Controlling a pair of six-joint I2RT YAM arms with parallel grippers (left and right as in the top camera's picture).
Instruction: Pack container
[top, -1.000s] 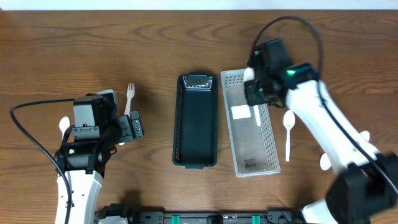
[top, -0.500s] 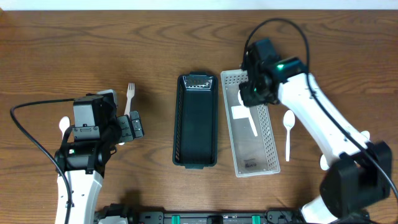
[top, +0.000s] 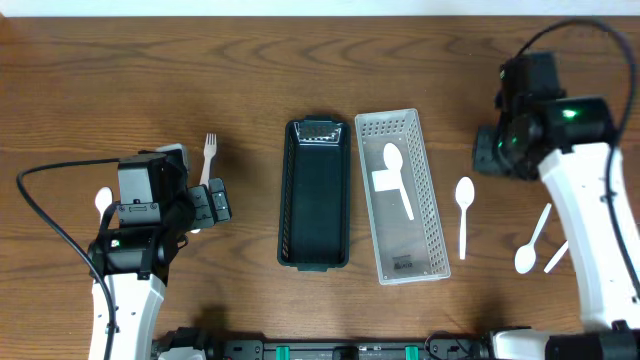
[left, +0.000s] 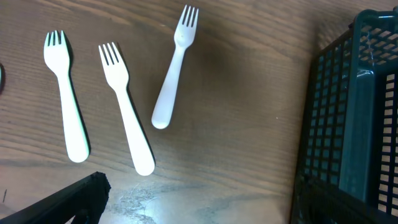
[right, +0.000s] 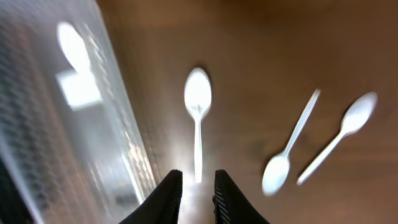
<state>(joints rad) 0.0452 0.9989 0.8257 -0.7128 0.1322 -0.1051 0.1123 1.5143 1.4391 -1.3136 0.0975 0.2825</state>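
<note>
While bowl-up, spoon (top: 396, 178) lengthwise in tray (top: 430, 225)

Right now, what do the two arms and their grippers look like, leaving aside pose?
Both arms have white link shells and black joint housings, each trailing a black cable. The right arm shows a green light. The left gripper and right gripper have black fingers.

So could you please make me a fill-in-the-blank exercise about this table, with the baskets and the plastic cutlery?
1. The white basket holds one ____.
2. The black basket holds ____ cutlery.
3. The left wrist view shows ____ forks on the table.
4. Right of the white basket, ____ spoons lie on the table.

Missing words: spoon; no; three; three
</note>
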